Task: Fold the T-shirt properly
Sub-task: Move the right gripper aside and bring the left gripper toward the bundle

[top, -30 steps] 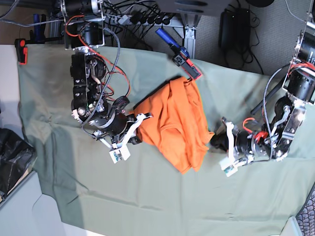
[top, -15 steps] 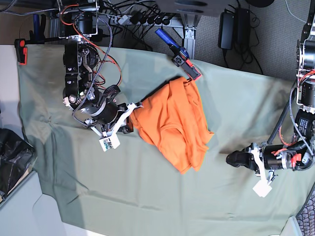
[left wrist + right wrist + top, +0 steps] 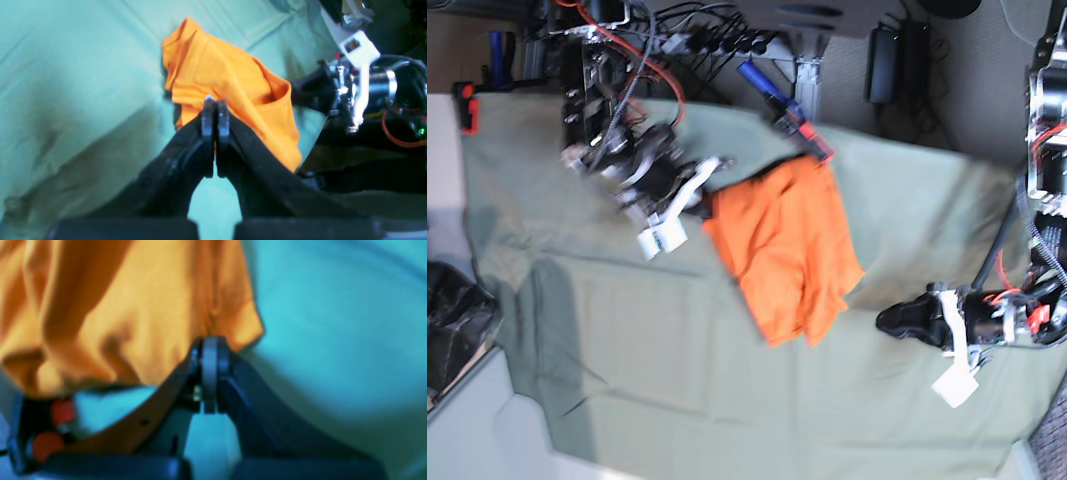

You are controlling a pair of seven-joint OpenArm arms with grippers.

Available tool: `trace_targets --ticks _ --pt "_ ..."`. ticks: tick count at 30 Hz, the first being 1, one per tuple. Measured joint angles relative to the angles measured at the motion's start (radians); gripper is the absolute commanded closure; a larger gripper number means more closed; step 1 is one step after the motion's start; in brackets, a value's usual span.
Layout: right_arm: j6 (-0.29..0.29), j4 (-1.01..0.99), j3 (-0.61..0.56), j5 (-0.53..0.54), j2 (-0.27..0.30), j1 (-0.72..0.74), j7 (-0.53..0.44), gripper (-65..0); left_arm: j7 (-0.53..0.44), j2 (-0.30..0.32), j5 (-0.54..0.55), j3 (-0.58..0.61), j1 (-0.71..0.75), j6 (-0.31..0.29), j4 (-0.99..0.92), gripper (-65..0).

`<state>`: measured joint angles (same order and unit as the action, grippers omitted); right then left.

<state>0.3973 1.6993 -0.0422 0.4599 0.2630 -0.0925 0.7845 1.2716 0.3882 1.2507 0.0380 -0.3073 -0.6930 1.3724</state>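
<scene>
Shirt (image 3: pixel 787 250) lies bunched on the green sheet (image 3: pixel 627 350), long axis running away from the right fingers (image 3: pixel 709 200), clenched at its near edge, whether grasping cloth I cannot tell. Left fingers (image 3: pixel 889 320) clenched, empty, farther off.

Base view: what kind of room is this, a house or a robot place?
Probably a robot lab or workshop. Two robot arms with bare wires work over a green sheet, an orange T-shirt lies on it, and cables and a power strip clutter the floor behind.
</scene>
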Motion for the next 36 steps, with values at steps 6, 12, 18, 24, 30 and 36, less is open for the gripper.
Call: trace_targets --ticks 6,12,18,24,30,36 --pt "0.0 0.109 0.0 0.034 -0.014 -0.075 0.011 0.0 0.042 0.019 0.071 0.0 0.0 0.0 0.0 0.0" --pt "0.0 0.132 0.0 0.04 -0.039 -0.113 0.031 0.0 0.101 0.036 0.154 0.0 -0.001 0.0 0.0 0.0" --pt "0.0 0.184 0.037 -0.008 -0.039 -0.11 0.04 0.0 0.138 0.036 0.209 0.0 0.009 0.0 0.0 0.0" --pt "0.0 0.184 0.111 -0.055 -0.039 -0.109 0.007 0.0 0.137 0.035 0.207 0.002 0.133 0.0 0.0 0.0" --pt "0.0 0.184 0.14 -0.06 -0.033 -0.108 0.002 0.0 0.064 0.005 0.036 0.001 0.235 0.0 0.0 0.0" --pt "0.0 0.184 0.14 -0.058 -0.033 -0.108 0.002 0.0 -0.145 -0.042 -0.207 0.048 0.244 0.001 0.0 0.0"
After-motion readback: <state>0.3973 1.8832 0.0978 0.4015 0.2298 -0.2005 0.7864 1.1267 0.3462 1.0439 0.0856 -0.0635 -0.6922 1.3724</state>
